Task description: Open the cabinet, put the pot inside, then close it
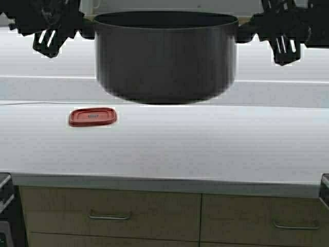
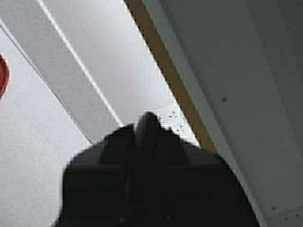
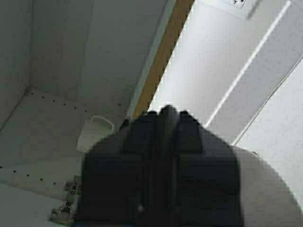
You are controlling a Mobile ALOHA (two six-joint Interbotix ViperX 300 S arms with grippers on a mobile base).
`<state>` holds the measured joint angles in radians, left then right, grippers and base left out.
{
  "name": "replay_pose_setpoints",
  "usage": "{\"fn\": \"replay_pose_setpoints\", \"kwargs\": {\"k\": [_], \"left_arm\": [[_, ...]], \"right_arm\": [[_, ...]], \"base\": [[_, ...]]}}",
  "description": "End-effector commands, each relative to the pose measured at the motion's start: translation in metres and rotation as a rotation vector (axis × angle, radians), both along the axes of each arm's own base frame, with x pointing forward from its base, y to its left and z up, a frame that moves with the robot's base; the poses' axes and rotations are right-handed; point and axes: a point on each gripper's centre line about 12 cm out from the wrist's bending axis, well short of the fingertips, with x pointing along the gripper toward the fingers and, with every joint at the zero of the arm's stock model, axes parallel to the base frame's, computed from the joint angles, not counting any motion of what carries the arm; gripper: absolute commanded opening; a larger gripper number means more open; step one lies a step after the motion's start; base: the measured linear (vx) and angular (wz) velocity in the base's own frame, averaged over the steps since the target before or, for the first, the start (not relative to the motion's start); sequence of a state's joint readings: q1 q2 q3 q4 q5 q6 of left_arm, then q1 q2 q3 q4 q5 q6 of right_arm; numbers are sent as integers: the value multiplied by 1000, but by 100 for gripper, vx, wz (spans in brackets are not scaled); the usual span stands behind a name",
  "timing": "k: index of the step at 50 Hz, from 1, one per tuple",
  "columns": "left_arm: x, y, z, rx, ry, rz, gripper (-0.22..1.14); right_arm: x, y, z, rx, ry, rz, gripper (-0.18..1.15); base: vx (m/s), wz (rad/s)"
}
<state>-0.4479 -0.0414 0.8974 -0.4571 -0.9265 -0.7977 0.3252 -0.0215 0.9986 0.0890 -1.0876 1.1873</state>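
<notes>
Hanging between both grippers: the pot (image 1: pixel 165 56)

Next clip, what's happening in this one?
Both arms are carrying the pot in the air above the white counter, the left gripper at one side handle and the right gripper at the other. The wrist views look up into the open cabinet, where a white mug sits on the shelf. A red lid lies on the counter. The pot is not yet inside.
</notes>
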Motion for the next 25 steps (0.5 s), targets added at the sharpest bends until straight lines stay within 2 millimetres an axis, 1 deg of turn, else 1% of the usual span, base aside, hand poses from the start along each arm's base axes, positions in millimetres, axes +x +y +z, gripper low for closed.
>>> {"fn": "replay_pose_setpoints", "kwargs": {"k": [1, 13, 25], "left_arm": [[-8, -50, 51, -70, -96, -133, 2], [-3, -67, 80, -55, -85, -162, 2], [1, -72, 116, -48, -106, -166, 2]], "right_arm": [[-10, 37, 47, 39, -99, 118, 7], [-12, 35, 80, 53, -97, 116, 7], [-9, 36, 121, 61, -95, 113, 7]], "base": [[1, 0], [1, 0], [1, 0]]}}
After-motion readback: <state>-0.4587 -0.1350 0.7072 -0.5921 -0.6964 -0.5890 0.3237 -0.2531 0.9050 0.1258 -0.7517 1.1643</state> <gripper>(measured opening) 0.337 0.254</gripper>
